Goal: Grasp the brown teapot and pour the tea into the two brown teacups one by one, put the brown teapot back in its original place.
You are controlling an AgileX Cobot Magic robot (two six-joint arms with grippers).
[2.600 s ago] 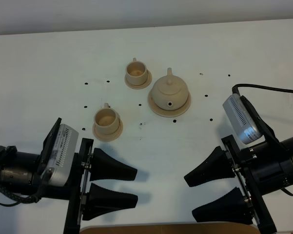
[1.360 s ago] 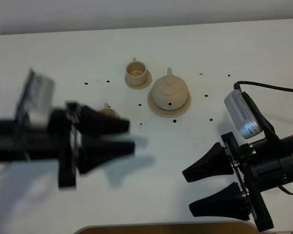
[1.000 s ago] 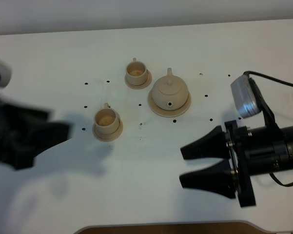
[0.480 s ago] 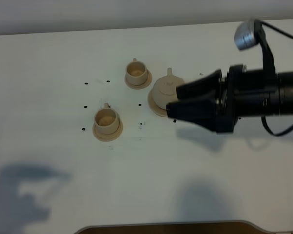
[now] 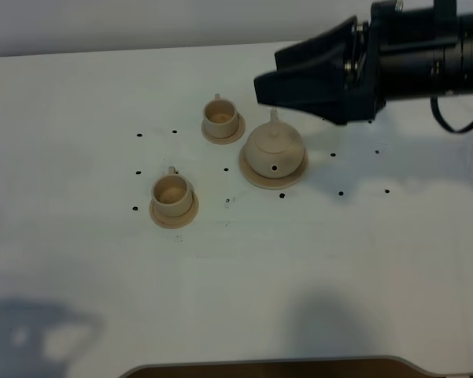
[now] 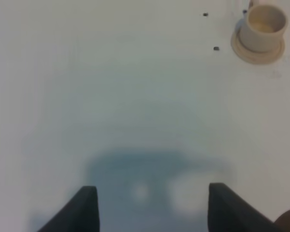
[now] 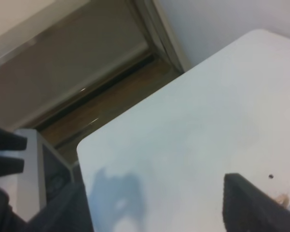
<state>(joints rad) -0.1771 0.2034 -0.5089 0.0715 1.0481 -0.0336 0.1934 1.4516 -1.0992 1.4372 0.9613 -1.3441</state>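
my right gripper is hanging with jaws spread wide and holding nothing, its tips showing just behind the teapot in the high view. i am judging the gap is this broad so it can take the pot's handle or body. the teapot is sitting on its saucer, close beside the far cup and near cup, so no pouring is done yet. my left gripper is also gaping empty, hovering over bare table well off to the side, leaving the pot to the right arm.
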